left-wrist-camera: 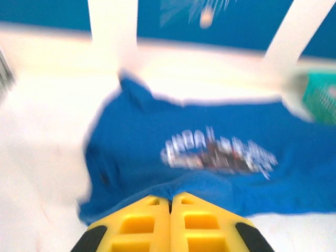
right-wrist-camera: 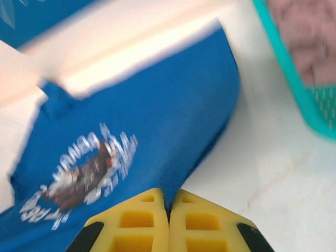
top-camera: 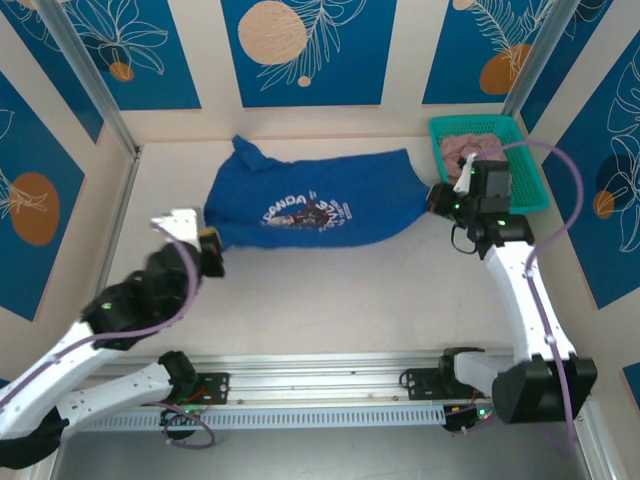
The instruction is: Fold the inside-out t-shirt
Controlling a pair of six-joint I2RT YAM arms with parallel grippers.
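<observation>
The right gripper (right-wrist-camera: 169, 202), jaws closed, pinches the blue t-shirt (right-wrist-camera: 157, 115) hem; teal basket (right-wrist-camera: 295, 97) stands near.

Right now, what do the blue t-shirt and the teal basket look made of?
The t-shirt: soft matte knit cloth, likely cotton; it hangs spread and fairly smooth between the grippers, with a printed graphic. The basket: probably rigid moulded plastic; straight rim, perforated walls, uniform colour.

Both wrist views are blurred, so I cannot read the print (left-wrist-camera: 218, 153) on the t-shirt (left-wrist-camera: 136, 136); the picture's edge cuts the basket (right-wrist-camera: 294, 84).
</observation>
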